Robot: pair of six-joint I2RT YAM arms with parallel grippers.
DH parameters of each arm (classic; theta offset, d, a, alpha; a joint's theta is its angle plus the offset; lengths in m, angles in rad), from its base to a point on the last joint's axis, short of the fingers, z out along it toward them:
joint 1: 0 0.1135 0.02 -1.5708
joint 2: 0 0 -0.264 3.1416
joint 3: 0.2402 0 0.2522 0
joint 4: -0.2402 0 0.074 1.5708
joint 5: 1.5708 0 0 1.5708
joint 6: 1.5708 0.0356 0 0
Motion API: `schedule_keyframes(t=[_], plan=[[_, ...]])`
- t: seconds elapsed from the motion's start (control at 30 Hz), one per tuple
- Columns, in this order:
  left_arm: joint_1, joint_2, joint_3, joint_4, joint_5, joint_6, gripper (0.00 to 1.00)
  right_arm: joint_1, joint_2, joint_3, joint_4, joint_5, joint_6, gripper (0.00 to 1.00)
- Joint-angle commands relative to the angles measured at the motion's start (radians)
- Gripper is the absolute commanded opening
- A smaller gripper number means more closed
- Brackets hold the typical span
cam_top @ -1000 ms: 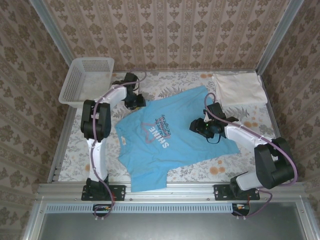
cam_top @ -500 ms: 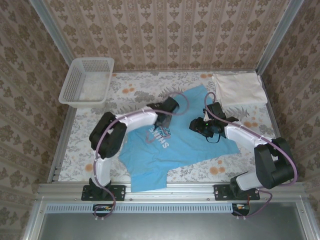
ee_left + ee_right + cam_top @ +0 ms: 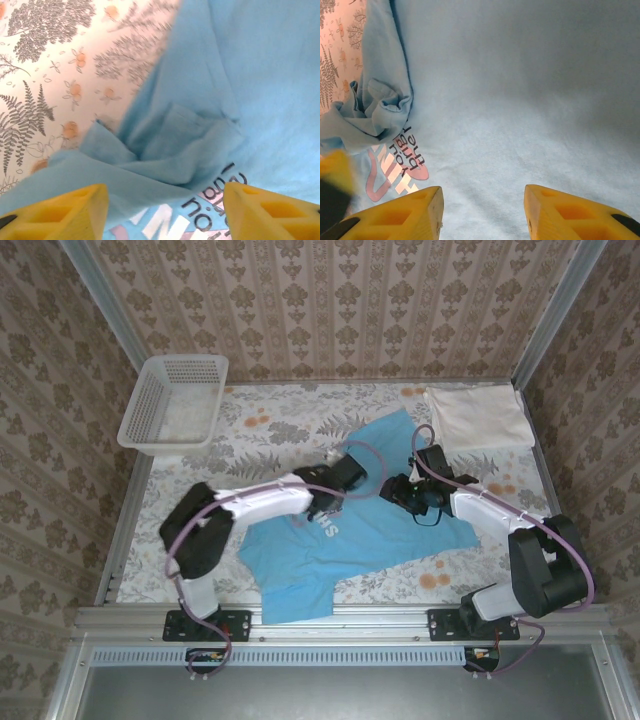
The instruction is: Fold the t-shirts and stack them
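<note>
**Top view.**
- Blue shirt (image 3: 390, 535): mid-table (image 3: 250, 430), its left side thrown in over the chest, print (image 3: 325, 527) half covered, a sleeve toward the near edge.
- Cream shirt (image 3: 480, 418): folded, far right corner, well apart from the blue one.
- Basket (image 3: 175, 405): far left corner.
- Left gripper (image 3: 335, 492): over the blue shirt's middle, at the folded-in edge.
- Right gripper (image 3: 400, 490): near it, on the shirt's right half.

**Left wrist view.** Fingers (image 3: 55, 210) stand wide with nothing between them. A bunched flap (image 3: 165, 145) lies just ahead, crumpled rather than flat.

**Right wrist view.** Fingers (image 3: 395, 215) sit moderately apart over smooth cloth, gripping nothing. The flap and print sit at the view's left edge.

**Risk, as judged.**
- The flap lies in a heap, so the fold may set crooked or slump back open.
- A finger drawn away low could snag the flap and drag the shirt.

**Change.** A second earlier the left gripper was at the sleeve near the basket, and the shirt lay spread with its print fully showing. Half a second earlier the gripper was midway across. The right arm has barely moved
</note>
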Motion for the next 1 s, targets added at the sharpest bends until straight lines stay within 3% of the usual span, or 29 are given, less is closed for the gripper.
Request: schedule_keyframes(t=[0.0,0.17,0.37,0.53,0.87,0.97], plan=[[0.160,-0.050,0.081,-0.073,0.320,-0.002,0.62,-0.007,-0.007,-0.016,0.021,-0.019,0.021,0.48],[0.259,0.085,0.252,-0.234,0.503,0.094,0.56,-0.015,-0.010,-0.026,0.028,-0.014,0.034,0.48],[0.264,0.232,0.333,-0.235,0.773,0.105,0.52,-0.024,-0.010,-0.034,0.037,-0.023,0.039,0.48],[0.236,0.325,0.384,-0.276,0.741,0.085,0.52,-0.027,-0.007,-0.036,0.040,-0.030,0.039,0.48],[0.208,0.342,0.355,-0.280,0.700,0.081,0.53,-0.032,-0.007,-0.039,0.049,-0.035,0.040,0.48],[0.206,0.349,0.355,-0.280,0.687,0.082,0.36,-0.033,-0.009,-0.041,0.050,-0.034,0.042,0.48]])
